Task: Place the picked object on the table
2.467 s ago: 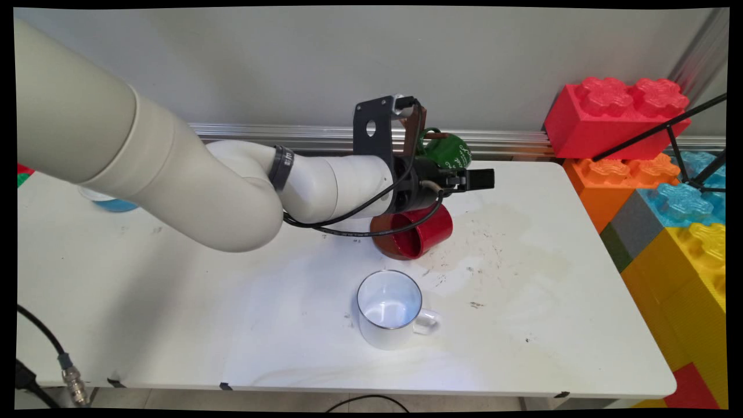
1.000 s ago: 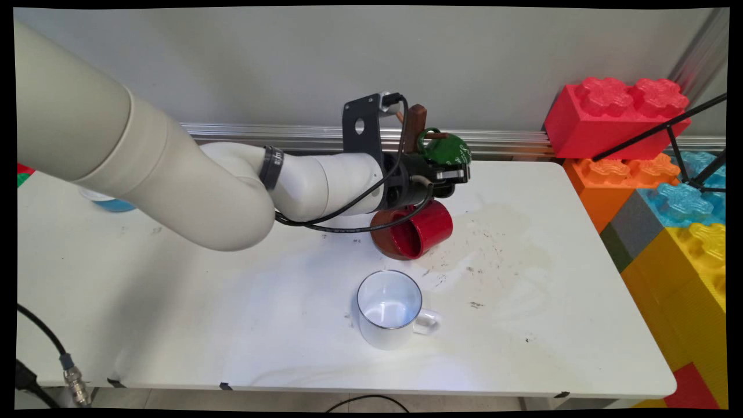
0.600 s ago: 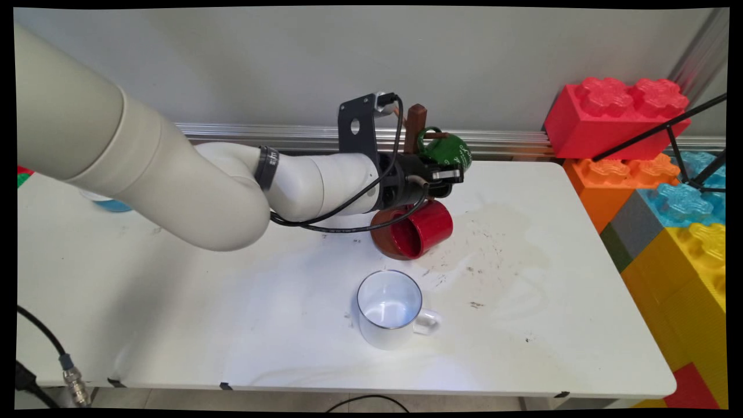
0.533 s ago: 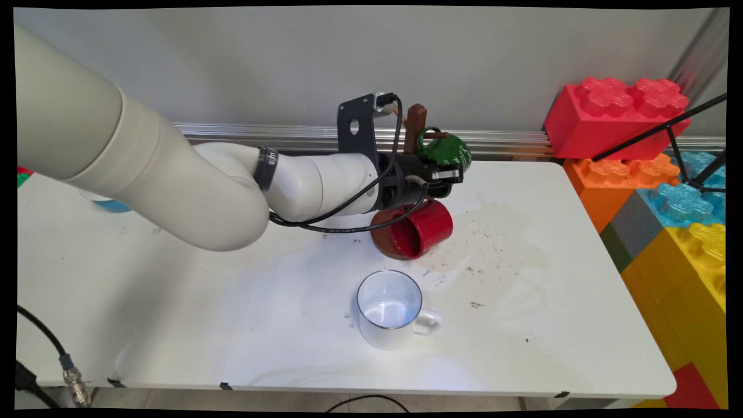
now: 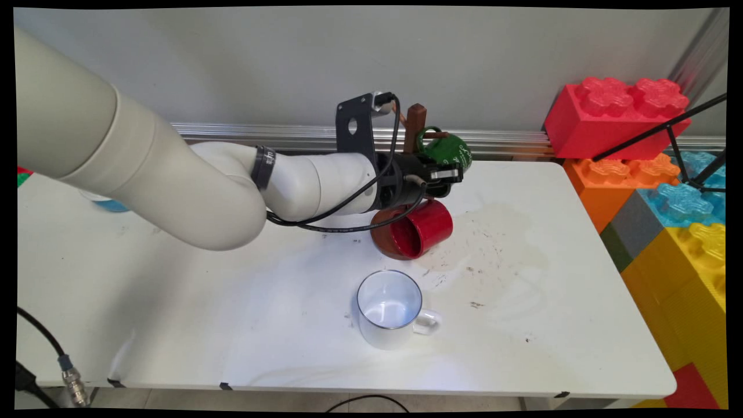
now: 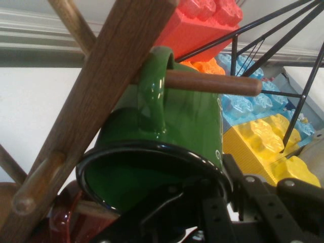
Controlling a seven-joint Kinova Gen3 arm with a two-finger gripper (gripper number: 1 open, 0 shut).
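The pincer point(image 5: 447, 174) has slid back a little to the left and now sits right at the mouth of the green mug point(image 5: 451, 150), which hangs by its handle on a rack point(image 5: 414, 123) peg point(image 6: 212, 83) at the far side of the surface point(image 5: 232, 302), and the pincer is shut.

White table point(image 5: 174, 302), plain grey wall point(image 5: 261, 64), giant toy bricks point(image 5: 615, 113).

wooden mug tree point(image 5: 415, 125): base partly hidden behind red mug
blue object point(image 5: 114, 204): mostly hidden by arm
gripper fingers: tips in view
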